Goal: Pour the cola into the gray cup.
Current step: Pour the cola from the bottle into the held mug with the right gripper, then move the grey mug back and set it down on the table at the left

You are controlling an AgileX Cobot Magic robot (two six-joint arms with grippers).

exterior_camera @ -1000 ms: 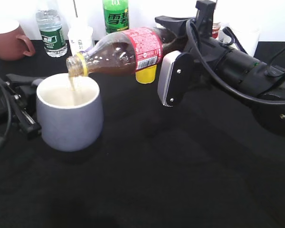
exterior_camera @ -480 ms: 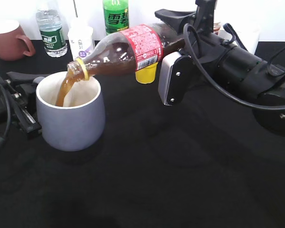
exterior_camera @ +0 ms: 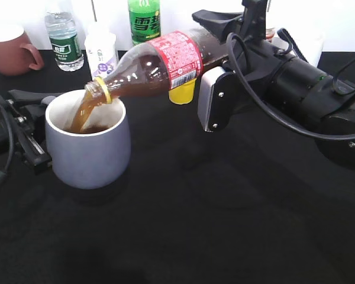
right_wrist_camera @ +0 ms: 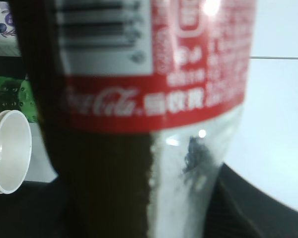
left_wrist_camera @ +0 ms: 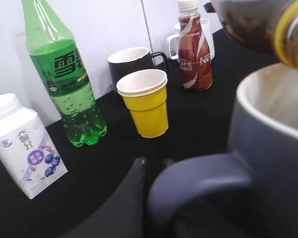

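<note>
brown cola, clamped in the right hand, streams into the gray cup held above the worktop. left wrist: left hand holding the handle. right wrist: label only. hold tilt steady, mouth above the rim.

Cola bottle, clear plastic, red label, tilted neck-down over gray cup; brown stream runs from mouth into upright blue-gray mug, white inside, partly filled.
</note>
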